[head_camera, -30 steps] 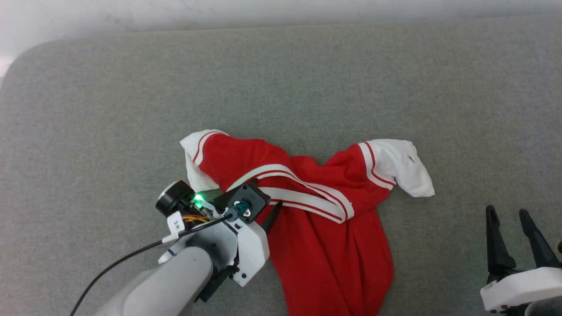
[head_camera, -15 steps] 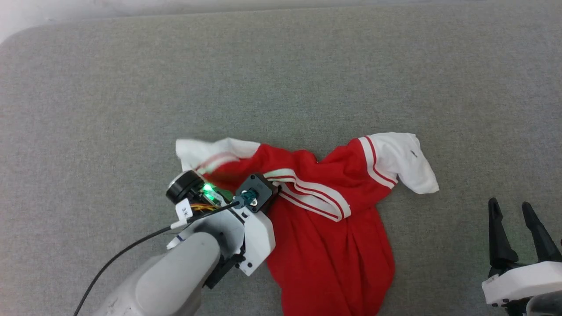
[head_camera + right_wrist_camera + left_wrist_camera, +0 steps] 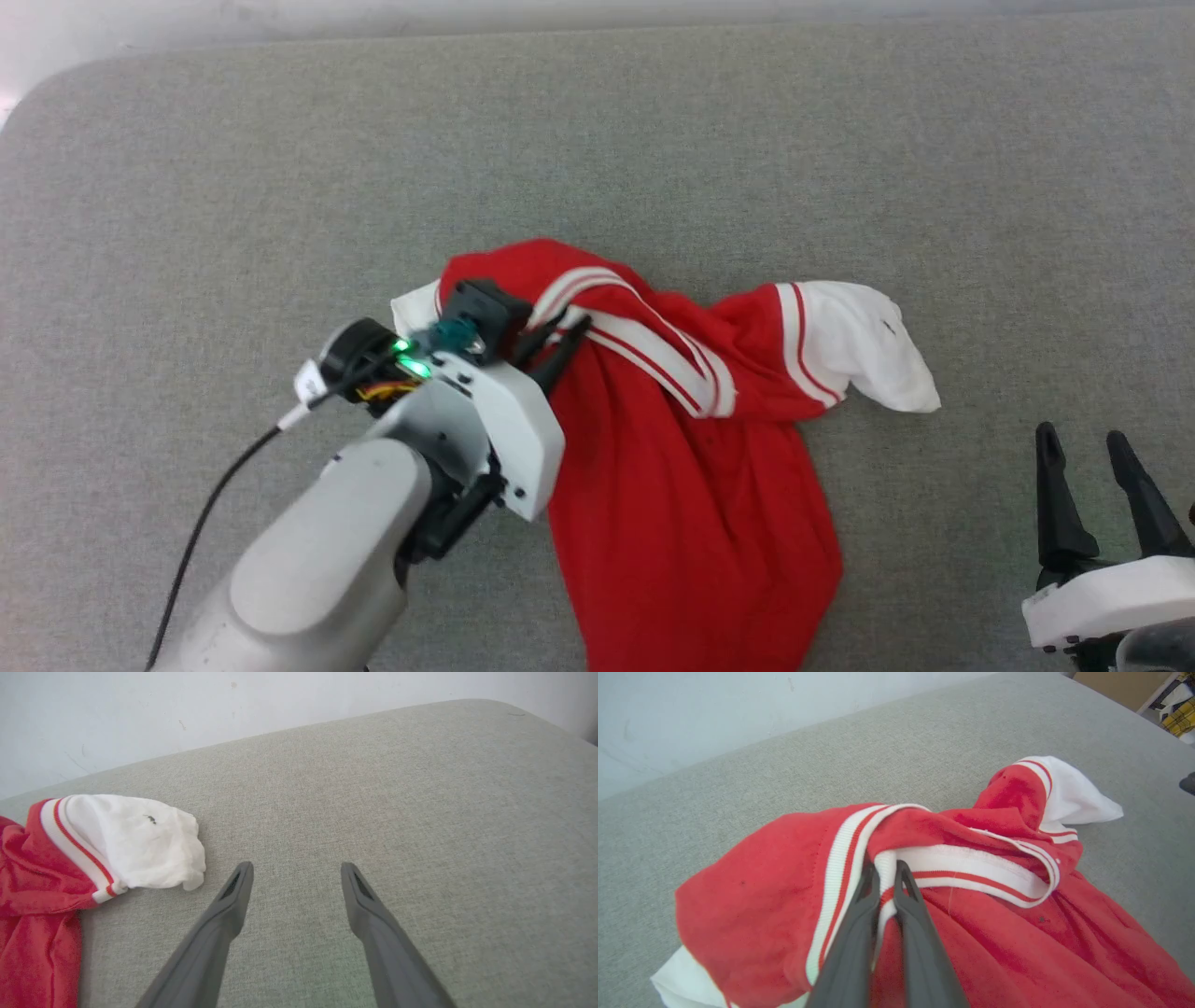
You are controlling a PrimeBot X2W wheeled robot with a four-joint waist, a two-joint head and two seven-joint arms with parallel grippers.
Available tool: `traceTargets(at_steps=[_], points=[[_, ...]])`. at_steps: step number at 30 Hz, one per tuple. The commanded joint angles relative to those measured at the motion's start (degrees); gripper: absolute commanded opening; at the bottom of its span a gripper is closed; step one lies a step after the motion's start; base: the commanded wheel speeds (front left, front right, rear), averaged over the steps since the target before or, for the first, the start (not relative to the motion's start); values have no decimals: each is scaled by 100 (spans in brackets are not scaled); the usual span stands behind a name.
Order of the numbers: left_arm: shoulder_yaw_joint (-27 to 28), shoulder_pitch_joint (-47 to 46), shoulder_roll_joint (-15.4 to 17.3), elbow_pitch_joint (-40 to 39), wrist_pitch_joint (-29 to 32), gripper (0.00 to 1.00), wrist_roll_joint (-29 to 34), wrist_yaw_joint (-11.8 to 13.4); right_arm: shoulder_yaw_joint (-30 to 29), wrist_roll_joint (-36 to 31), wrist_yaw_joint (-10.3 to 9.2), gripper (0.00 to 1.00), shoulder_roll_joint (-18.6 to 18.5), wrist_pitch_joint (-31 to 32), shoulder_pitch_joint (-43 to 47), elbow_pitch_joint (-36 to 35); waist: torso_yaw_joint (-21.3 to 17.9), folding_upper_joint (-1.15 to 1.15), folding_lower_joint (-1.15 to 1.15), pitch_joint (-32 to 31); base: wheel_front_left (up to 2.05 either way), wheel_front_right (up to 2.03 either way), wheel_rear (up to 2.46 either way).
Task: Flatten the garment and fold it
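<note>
Flattening step: left hand (image 3: pixel 883 871) pinches the striped trim (image 3: pixel 971 870) of the crumpled red, white-sleeved jersey shirt (image 3: pixel 691 523) lying mid grey fabric tabletop (image 3: pixel 747 140); the spread right hand (image 3: pixel 1088 443) should next take the nearby white sleeve (image 3: pixel 135 840).

A grey woven padded surface (image 3: pixel 747 140) is spread across the head view, and its rounded corner is seen at 10 o'clock. Behind it, a pale wall (image 3: pixel 691 714) is seen from 9 to 12 o'clock in the left wrist view, faintly scuffed. In that view, past the surface's far edge at 1 o'clock, a tan panel (image 3: pixel 1120 683) is seen. Beside it, at 2 o'clock, a yellow checked cloth (image 3: pixel 1178 716) is cut off by the frame. In the right wrist view the wall is seen along 12 o'clock, where a small brownish spot (image 3: pixel 233 684) is marked on it.
</note>
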Motion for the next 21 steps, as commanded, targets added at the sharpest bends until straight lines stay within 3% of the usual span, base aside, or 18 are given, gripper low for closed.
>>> traceTargets(at_steps=[1, 2, 3, 4, 5, 14, 17, 21], points=[[107, -103, -6, 31, -18, 0, -62, 72, 23, -34, -3, 100, 2, -10, -70, -13, -27, 0, 0, 20, 0, 0, 0], [149, -176, 8, 114, -31, 9, -46, 98, 45, -39, -3, 100, 2, -3, -77, -17, -53, 0, 0, 32, 0, 0, 0], [189, -239, 3, 215, -71, 35, -36, 123, 70, -42, -3, 100, 2, 3, -86, -19, -82, 0, 0, 44, 0, 0, 0], [234, -296, -19, 336, -141, 88, -23, 162, 90, -43, -3, 100, 2, 8, -92, -22, -109, 0, 0, 58, 0, 0, 0], [236, -348, -23, 476, -193, 100, 21, 176, 104, -42, -3, 100, 2, 10, -97, -22, -138, 0, 0, 70, 0, 0, 0], [279, -382, -427, 1210, -905, 100, -65, 163, 58, -40, -3, 100, 2, -3, -19, 17, -132, 0, 0, 46, 0, 0, 0], [377, -228, -450, 1050, -1142, 100, -181, 175, 67, -47, -3, 100, 2, 12, 3, 36, -61, 0, 0, -46, 0, 0, 0], [676, 182, -291, 427, -1427, 100, -372, 374, 74, -49, -3, 100, 2, 29, 54, 44, 44, 0, 0, -160, 0, 0, 0]])
